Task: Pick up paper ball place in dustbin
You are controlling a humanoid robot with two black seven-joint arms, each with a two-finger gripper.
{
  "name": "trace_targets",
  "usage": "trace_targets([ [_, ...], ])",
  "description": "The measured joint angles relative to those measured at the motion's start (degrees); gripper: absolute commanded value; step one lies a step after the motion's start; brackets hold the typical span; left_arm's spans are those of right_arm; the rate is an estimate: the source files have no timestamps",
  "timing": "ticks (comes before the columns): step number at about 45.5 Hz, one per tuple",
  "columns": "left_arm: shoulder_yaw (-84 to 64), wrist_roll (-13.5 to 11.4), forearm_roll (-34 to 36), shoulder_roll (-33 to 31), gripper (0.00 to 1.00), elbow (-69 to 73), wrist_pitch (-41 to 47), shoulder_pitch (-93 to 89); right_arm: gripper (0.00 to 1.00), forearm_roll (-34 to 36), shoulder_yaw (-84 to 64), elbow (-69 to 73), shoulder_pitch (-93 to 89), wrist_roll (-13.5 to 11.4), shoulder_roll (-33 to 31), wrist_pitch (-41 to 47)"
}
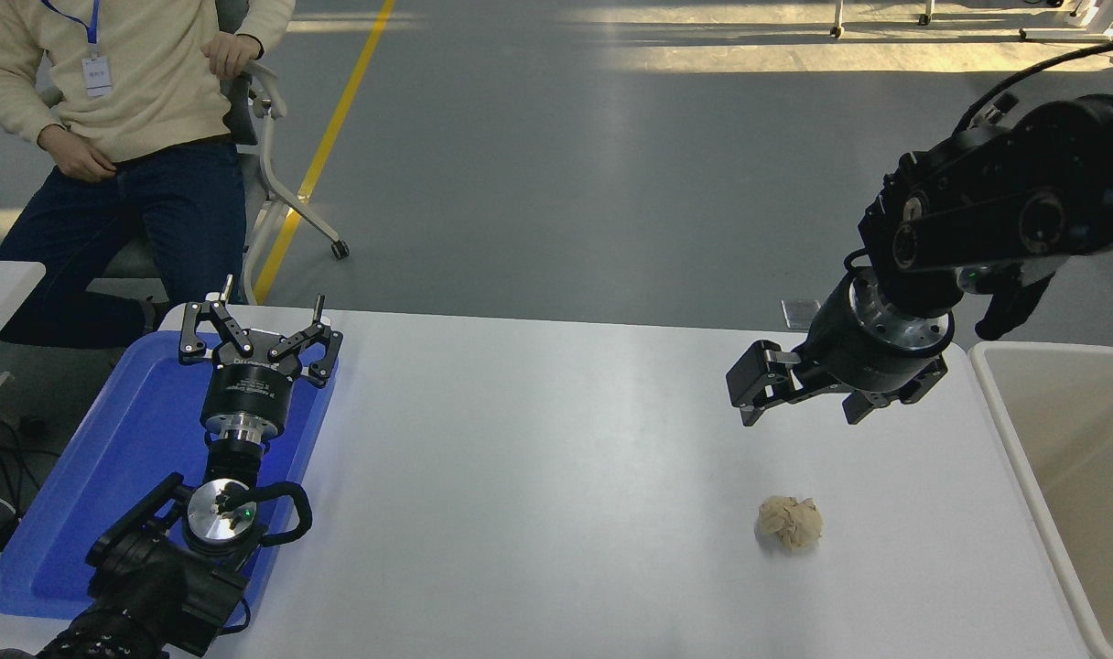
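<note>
My right gripper (pixel 802 399) hangs above the bench (pixel 538 476), fingers spread wide, nothing in them. The paper ball (pixel 790 523) sits on the bench below the gripper and nearer to me, well clear of the fingers, not touched. The dustbin (pixel 1010 430) is off to the gripper's right, at the bench's edge; I only see part of it, its rim and pale inner wall, and what I can see of the inside holds nothing. The ball lies between me and the gripper, left of the bin's rim and apart from it.

My left gripper (pixel 259 331) is parked far off to the left over a blue tray (pixel 108 476), fingers open, holding nothing.

Beyond the bench on that far left side a person (pixel 126 119) sits on a chair (pixel 277 174), hands away from the bench.
</note>
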Motion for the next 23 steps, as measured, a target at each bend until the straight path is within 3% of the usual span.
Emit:
trace_targets([
  [23,0.0,0.0,0.0,0.0,1.00,0.0,0.0,0.0,1.00,-8.0,-0.5,-3.1,-11.3,-0.1,-1.2,-11.2],
])
